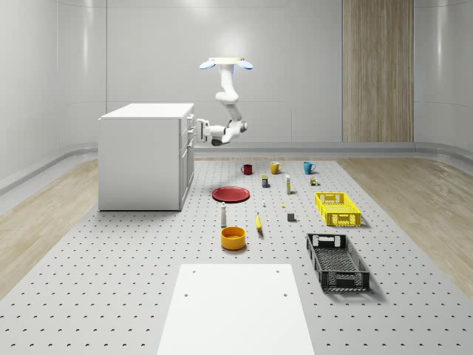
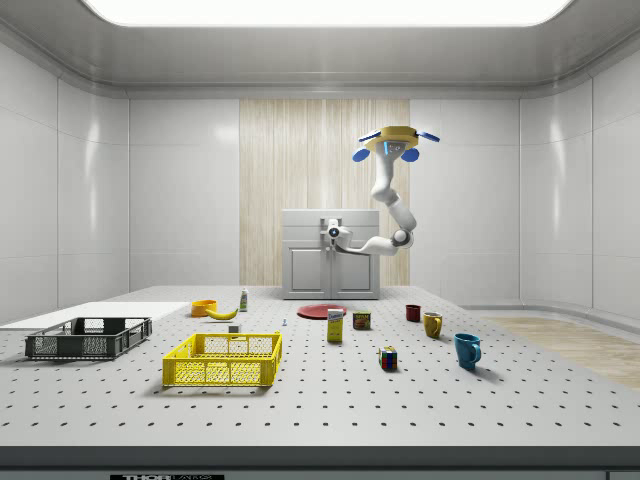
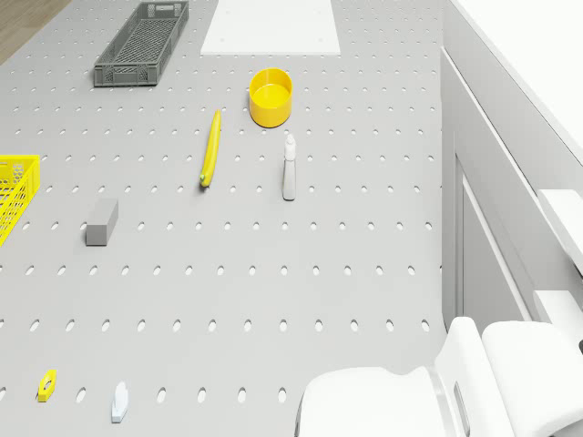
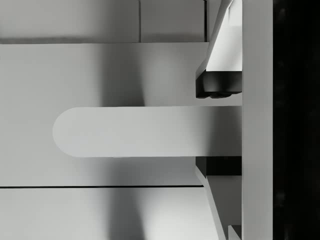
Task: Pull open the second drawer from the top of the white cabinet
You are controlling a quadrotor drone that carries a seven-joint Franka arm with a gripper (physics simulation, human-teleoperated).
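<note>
Hovering right of the white cabinet [image 1: 144, 155], the drone [image 1: 226, 64] has its gripper [image 4: 218, 129] closed around the drawer handle [image 4: 125, 131]; judged next: pull straight outward.

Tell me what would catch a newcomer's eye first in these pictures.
The drone hovers in mid-air beside the white cabinet, its arm bent down so the pincer meets the cabinet's drawer front. In the wrist view, the two fingers straddle a rounded white handle. On the pegboard floor, bright items stand out: a red plate and a yellow crate.
</note>
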